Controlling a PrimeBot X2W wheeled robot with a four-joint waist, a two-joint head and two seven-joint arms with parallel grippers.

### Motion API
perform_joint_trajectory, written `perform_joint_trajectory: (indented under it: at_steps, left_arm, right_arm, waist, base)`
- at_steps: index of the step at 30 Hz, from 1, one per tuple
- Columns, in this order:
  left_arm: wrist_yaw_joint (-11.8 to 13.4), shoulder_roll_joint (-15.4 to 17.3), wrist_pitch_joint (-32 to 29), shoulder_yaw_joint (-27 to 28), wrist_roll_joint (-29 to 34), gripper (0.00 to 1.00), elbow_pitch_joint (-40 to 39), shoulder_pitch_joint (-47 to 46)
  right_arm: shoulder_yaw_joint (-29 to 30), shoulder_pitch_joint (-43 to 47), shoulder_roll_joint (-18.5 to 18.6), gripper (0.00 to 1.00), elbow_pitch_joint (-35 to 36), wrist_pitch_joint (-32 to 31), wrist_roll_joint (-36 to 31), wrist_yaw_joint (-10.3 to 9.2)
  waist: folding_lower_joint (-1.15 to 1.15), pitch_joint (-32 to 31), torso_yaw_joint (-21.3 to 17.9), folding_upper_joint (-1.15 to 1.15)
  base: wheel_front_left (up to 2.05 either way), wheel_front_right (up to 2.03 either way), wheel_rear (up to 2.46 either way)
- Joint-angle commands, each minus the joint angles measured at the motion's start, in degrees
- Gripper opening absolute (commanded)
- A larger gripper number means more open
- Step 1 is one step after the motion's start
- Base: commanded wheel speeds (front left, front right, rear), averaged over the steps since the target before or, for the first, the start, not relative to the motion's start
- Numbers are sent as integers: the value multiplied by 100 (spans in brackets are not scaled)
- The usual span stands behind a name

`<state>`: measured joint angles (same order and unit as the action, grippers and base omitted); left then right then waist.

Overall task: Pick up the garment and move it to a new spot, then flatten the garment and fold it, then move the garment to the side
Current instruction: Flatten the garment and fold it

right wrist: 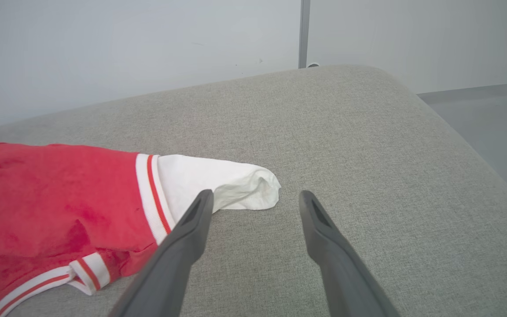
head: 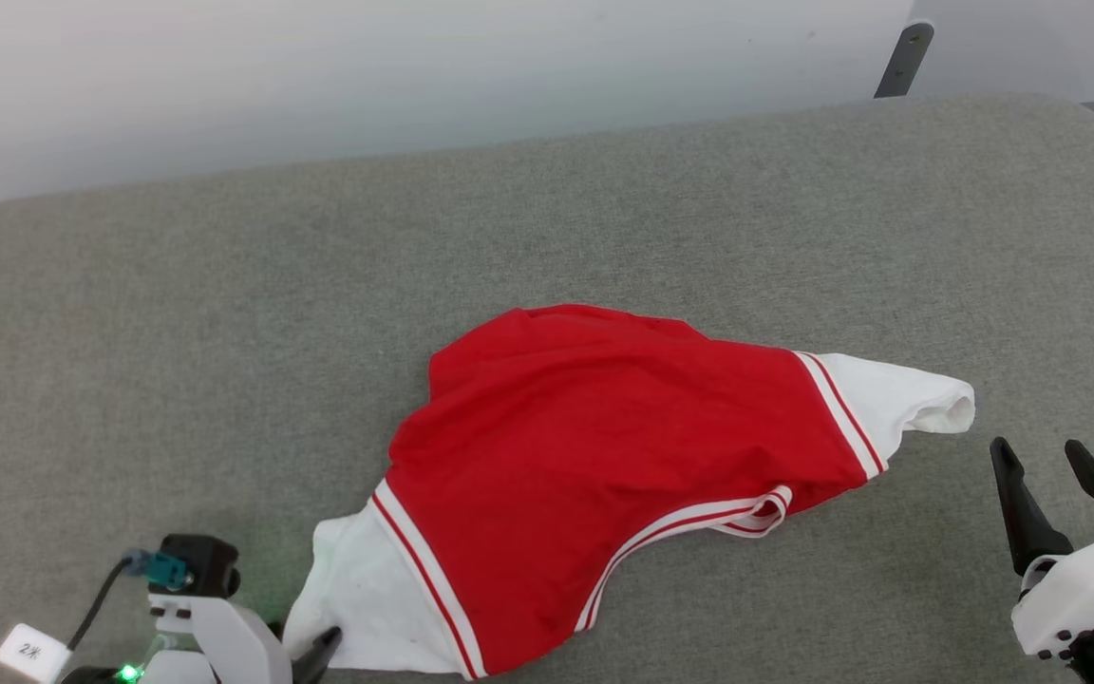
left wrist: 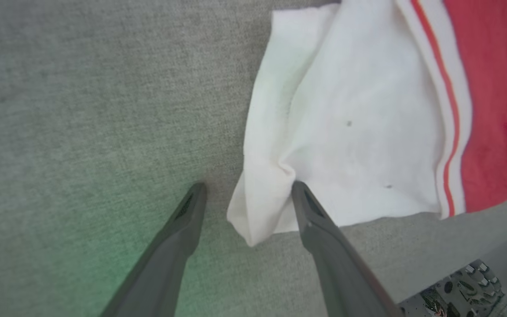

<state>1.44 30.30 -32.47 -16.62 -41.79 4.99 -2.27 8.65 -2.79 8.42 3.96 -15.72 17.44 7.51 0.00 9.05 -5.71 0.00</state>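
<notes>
At the lower left of the head view the left hand (head: 317,654) sits low over the grey fabric cushion (head: 224,332), its white wrist housing carrying a teal connector (head: 165,570) with a dark cable, a small white label (head: 29,652) and a green light that tints the cloth below it. In the left wrist view this hand (left wrist: 247,189) is spread open, gripping nothing: the folded corner of the garment's white hem panel (left wrist: 359,110) lies between the two dark fingers, the right finger (left wrist: 310,211) touching the cloth and the left finger (left wrist: 187,211) over bare cushion just beside it. The garment (head: 604,446) lies loosely spread and wrinkled on the middle of the cushion, bright red in its body, running slantwise from the near left white panel (head: 367,589) up to a second white panel (head: 908,404) on the right, with white-and-red stripe trim where red meets white and a looped strip of trim along its near edge. In the right wrist view the garment (right wrist: 60,193) fills the left side and its white panel tapers to a rumpled tip. The right hand (head: 1036,446) is at the lower right, near that white tip but apart from it, fingers pointing upward; in its own view the hand (right wrist: 255,193) is open and empty, fingers parted above the cushion. Behind the cushion stands a pale wall (head: 414,76), with a dark slanted bar (head: 903,57) at the upper right
</notes>
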Motion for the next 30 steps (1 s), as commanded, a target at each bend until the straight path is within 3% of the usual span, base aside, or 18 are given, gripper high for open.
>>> perform_joint_trajectory:
  at_steps: [1,2,3,4,5,16,30]
  left_arm:
    - [-11,-116,-74,-135,10,100,206,-20]
    - [2,-127,-109,-168,32,86,274,-31]
    - [-5,-137,-142,-205,45,41,324,-55]
    - [-19,-124,-103,-223,98,6,352,-98]
    - [-21,-134,-72,-221,106,0,376,-141]
    - [-39,-75,108,-237,248,0,475,-403]
    - [-209,-239,233,-444,324,0,660,-749]
  right_arm:
    - [-2,47,-9,100,52,-46,-45,-4]
    - [-3,41,3,100,70,-74,-45,-4]
    - [3,23,12,100,87,-98,-45,-4]
    - [1,-8,29,100,108,-127,-57,-4]
    - [-6,-45,52,100,123,-150,-72,-4]
    - [-292,-564,468,100,-157,-802,179,-4]
    - [-461,-1645,1285,100,-1661,-2185,924,-2]
  waist:
    - [0,9,7,0]
    - [0,12,11,0]
    - [0,13,18,0]
    - [0,14,25,0]
    - [0,14,32,0]
    - [0,87,184,0]
    - [0,268,564,0]
  base:
    - [0,0,0]
    - [0,0,0]
    - [0,0,0]
    - [0,0,0]
    - [0,0,0]
    - [0,0,0]
    - [0,0,0]
